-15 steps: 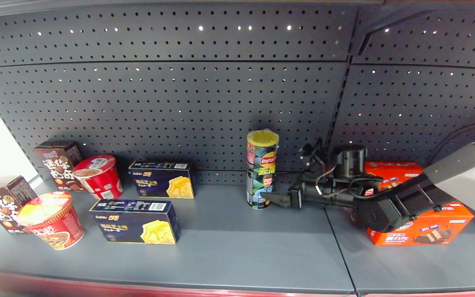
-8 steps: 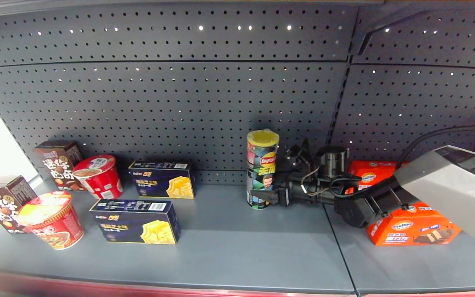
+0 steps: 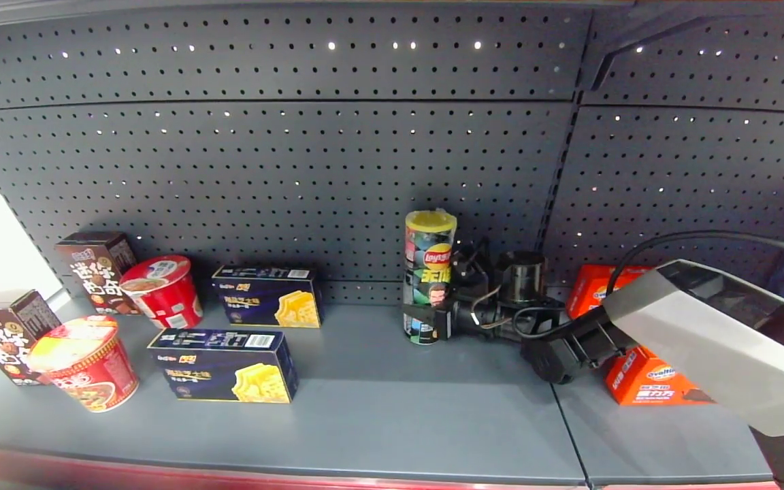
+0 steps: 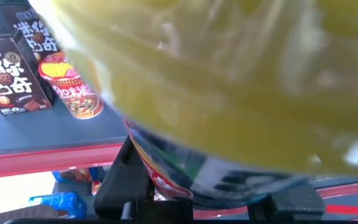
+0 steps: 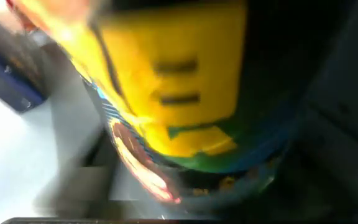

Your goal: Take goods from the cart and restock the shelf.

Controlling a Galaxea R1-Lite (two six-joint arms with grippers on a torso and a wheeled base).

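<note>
Toward the back edge of the shelf [image 3: 392, 408], about midway along, the right gripper [image 3: 426, 324] has slid in leftward from the orange boxes [image 3: 644, 384]. Its jaws are now sitting on either side of the lower half of the chips can [image 3: 429, 272], though I cannot tell whether they are clenching it. The can is standing a touch farther left than a moment ago, so I am guessing it is being nudged by the right gripper. The left gripper [image 4: 207, 196] is hanging out in front of the shelf's front-left corner, grasping a second can [image 4: 229, 74] by its body. Every container is looking sealed: yellow lids are capping both cans, the noodle cups [image 3: 86, 364] are wearing their tops and the blue boxes [image 3: 225, 364] are closed, so their contents are hiding from me.
</note>
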